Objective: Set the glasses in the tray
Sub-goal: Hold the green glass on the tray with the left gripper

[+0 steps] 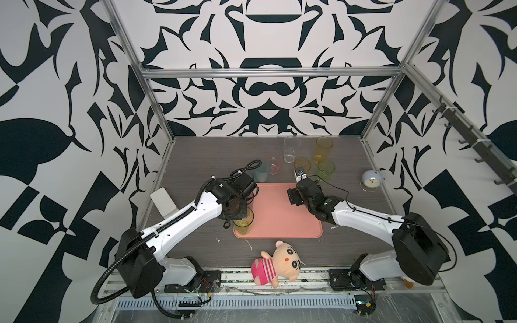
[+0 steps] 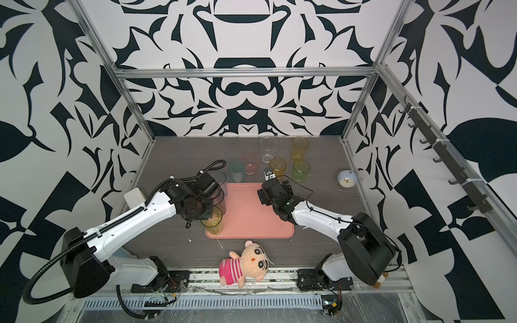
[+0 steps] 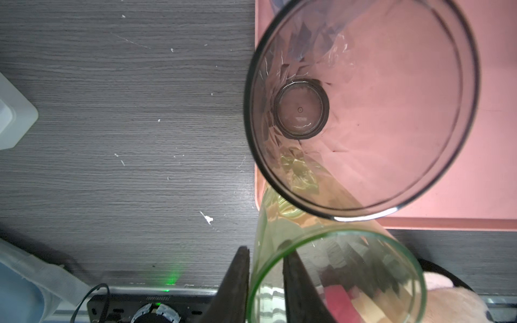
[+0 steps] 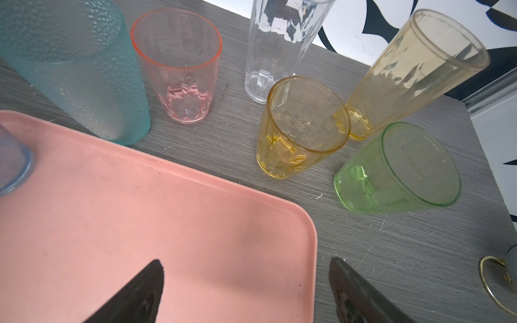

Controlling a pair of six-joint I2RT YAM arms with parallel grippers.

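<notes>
**Release step: go up clean, no side drag**

My left gripper (image 3: 267,250) straddles the rim of the yellow-green glass (image 1: 243,223) — 1 finger inside, 1 outside, narrow gap, wall looks loose between them, not clamped. Glass stands upright at the tray (image 1: 279,218) near-left corner, smoky glass (image 3: 361,109) just beside it. Plan: open a touch more, lift straight up — any sideways pull on the rim could tip it into the smoky one or off the tray edge. My right gripper (image 4: 246,261) is wide and empty above the far-right corner; 6 more wait on the table (image 4: 229,139) beyond, amber glass (image 4: 302,128) nearest
</notes>
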